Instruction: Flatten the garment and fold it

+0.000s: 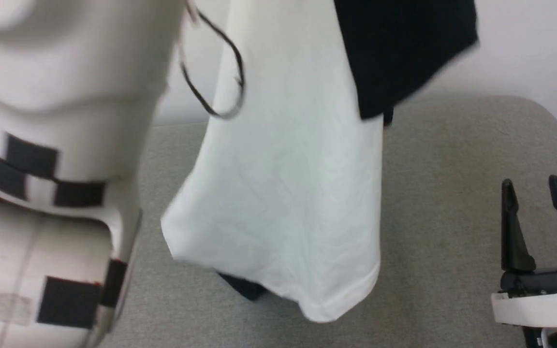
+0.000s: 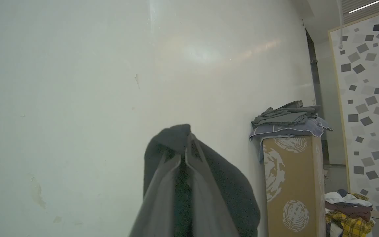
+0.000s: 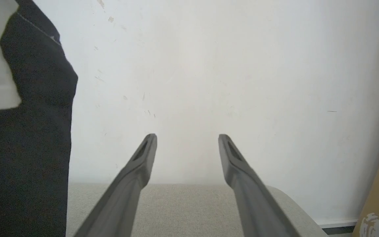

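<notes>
The garment [image 1: 288, 193] hangs in the air over the grey table [image 1: 452, 203], its white body falling to a hem just above the tabletop and a black sleeve [image 1: 404, 53] draped at the top right. In the left wrist view my left gripper [image 2: 186, 144] is shut on a fold of the garment's dark cloth [image 2: 232, 194], raised against the white wall. My pale left forearm [image 1: 51, 169] fills the head view's left side. My right gripper [image 1: 532, 186] stands open and empty low at the right, and its wrist view shows the garment's sleeve [image 3: 28, 138] hanging at the left.
A white wall [image 3: 209, 82] rises behind the table. Off to one side stands a cardboard box [image 2: 291, 184] topped with folded grey cloths [image 2: 288, 118], with a heap of mixed clothes [image 2: 350, 210] beside it on the floor.
</notes>
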`<state>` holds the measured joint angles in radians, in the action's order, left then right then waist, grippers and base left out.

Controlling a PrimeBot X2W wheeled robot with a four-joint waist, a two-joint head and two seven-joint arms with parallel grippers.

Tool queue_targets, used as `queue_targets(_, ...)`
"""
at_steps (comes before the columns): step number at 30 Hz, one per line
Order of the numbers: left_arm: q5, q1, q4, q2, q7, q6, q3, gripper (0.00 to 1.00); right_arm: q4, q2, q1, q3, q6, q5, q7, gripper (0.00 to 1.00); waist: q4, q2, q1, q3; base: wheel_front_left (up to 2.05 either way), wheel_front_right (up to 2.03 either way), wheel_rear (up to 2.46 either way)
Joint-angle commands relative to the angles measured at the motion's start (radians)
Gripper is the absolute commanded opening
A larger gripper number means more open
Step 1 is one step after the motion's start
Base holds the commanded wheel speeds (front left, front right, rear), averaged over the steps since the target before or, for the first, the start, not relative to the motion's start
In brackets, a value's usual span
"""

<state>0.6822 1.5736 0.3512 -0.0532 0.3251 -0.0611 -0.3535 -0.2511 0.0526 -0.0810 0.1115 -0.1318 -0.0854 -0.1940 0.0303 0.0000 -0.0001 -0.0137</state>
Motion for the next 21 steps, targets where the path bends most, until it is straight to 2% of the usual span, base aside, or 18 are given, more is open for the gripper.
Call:
queue_targets(1,0.014,-0.073,-0.017,0.003,-0.01,-0.017,-0.025,0.0,-0.008,-0.002,0.003,0.008,0.001,0.006,0.003,1.0,0.025,0.0,0.0001,-0.023,0.0,0.0,0.0)
queue_targets(6,0.053,-0.276,-0.094,0.003,-0.025,-0.06,-0.099,0.0,-0.028,-0.002,0.006,0.036,0.001,0.015,0.011,1.0,0.032,0.0,0.0001,-0.057,0.0,0.0,0.0)
queue_targets(13,0.034,-0.614,-0.2,-0.009,-0.051,-0.096,-0.243,0.0,-0.033,-0.002,0.025,0.045,0.001,0.021,0.016,1.0,0.02,0.0,0.0001,-0.099,0.0,0.0,0.0)
queue_targets(17,-0.004,-0.79,-0.199,-0.045,-0.058,-0.13,-0.322,0.0,-0.043,-0.002,0.031,0.037,0.001,0.024,0.023,1.0,0.009,0.0,0.0001,-0.12,0.0,0.0,0.0)
queue_targets(21,-0.034,-0.928,-0.158,-0.091,-0.019,-0.136,-0.421,0.0,-0.055,-0.002,0.033,0.034,0.001,0.027,0.031,1.0,0.002,0.0,0.0001,-0.142,0.0,0.0,0.0)
